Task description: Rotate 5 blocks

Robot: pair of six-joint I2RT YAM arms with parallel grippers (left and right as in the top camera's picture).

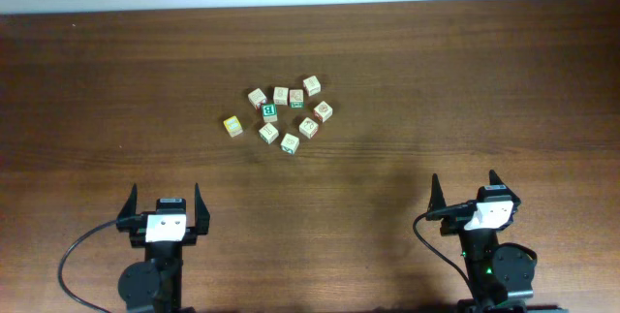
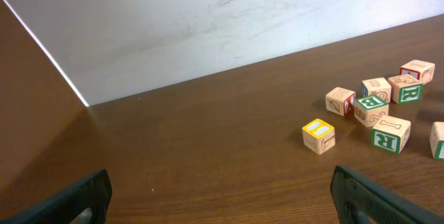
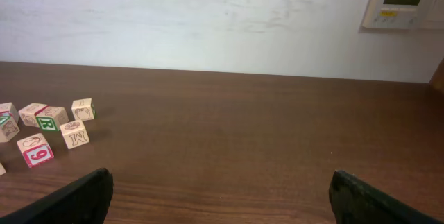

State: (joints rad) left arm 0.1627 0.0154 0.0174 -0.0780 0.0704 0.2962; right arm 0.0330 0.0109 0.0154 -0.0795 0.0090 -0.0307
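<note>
The blocks are small pale wooden cubes lying in a loose cluster [image 1: 290, 142] at the middle of the dark wooden table, well ahead of both arms. In the right wrist view a block with a red face and a white 9 [image 3: 36, 150] lies at the far left beside a block marked M [image 3: 74, 133]. In the left wrist view, blocks [image 2: 340, 101] show at the right. My left gripper [image 1: 165, 195] [image 2: 222, 200] stands open and holds nothing near the front edge. My right gripper [image 1: 465, 182] [image 3: 222, 200] is also open and holds nothing.
A yellow-faced cube [image 1: 233, 126] [image 2: 319, 135] sits at the cluster's left, slightly apart. A dark green-faced cube [image 1: 270, 111] [image 2: 372, 102] lies inside the cluster. A white wall [image 3: 208, 16] runs along the table's far edge, with a control panel [image 3: 404, 1] on it.
</note>
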